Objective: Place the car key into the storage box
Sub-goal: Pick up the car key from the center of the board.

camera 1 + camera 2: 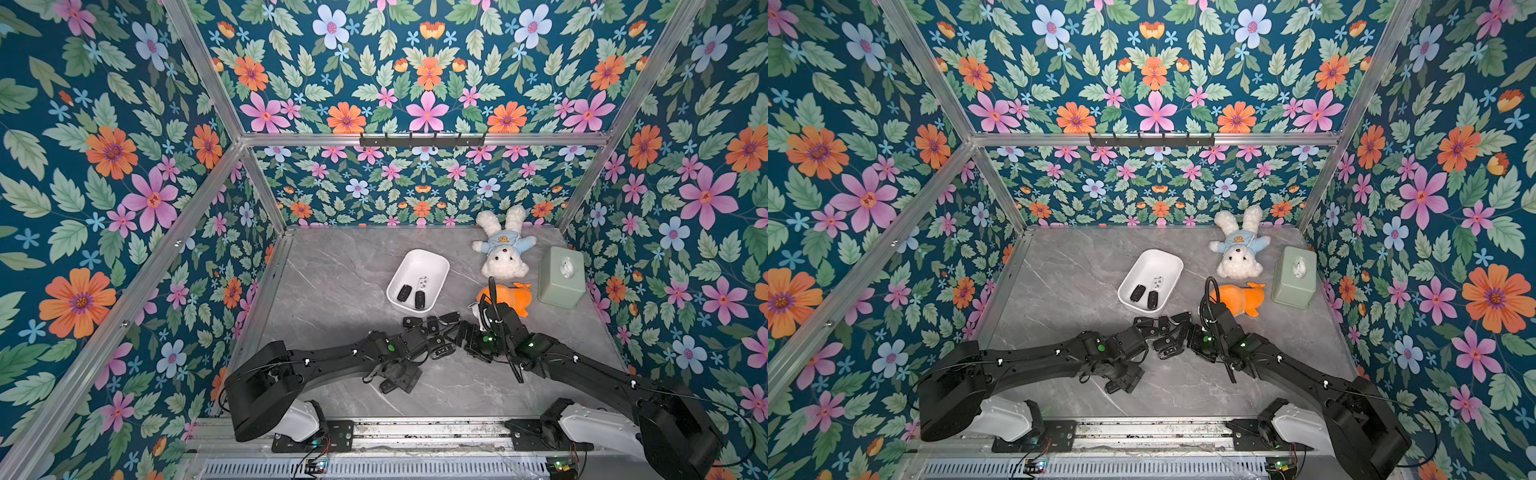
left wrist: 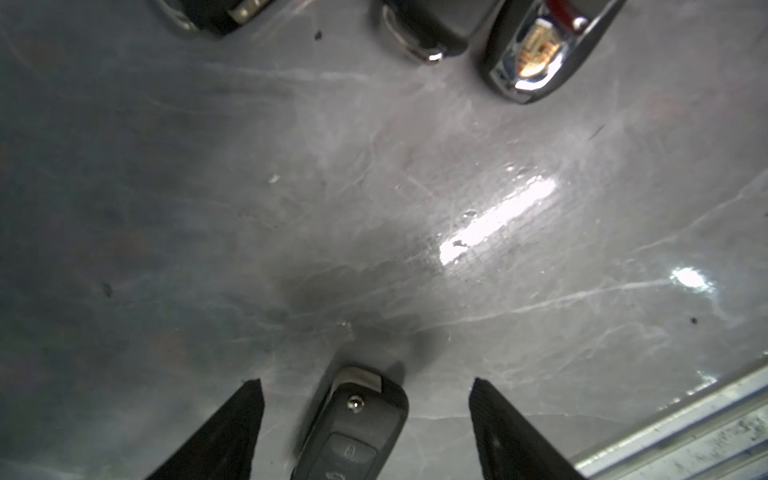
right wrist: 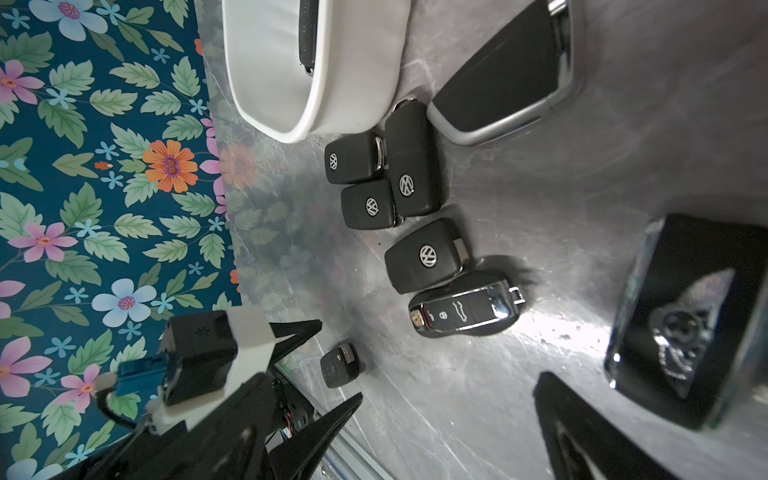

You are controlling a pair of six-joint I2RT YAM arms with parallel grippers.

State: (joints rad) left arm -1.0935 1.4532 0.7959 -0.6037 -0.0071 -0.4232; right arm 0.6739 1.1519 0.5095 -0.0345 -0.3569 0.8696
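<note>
Grey marble tabletop (image 2: pixel 374 187). My left gripper (image 2: pixel 365 381) spread wide astride a black flip key (image 2: pixel 357 424), untouched, lined up to pinch. Right gripper (image 1: pixel 463 334) wide, empty.

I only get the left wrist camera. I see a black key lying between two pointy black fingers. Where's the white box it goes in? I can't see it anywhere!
Observer: In both top views the storage box sits farther back on the table, past a bunch of loose keys.
Operator: Is it empty?
Observer: No. Three keys lie inside: two black keys and a silvery key.
Operator: Anything beside it I might bump?
Observer: An orange plush toy lies on the robot's right of the box, apart from it.
</note>
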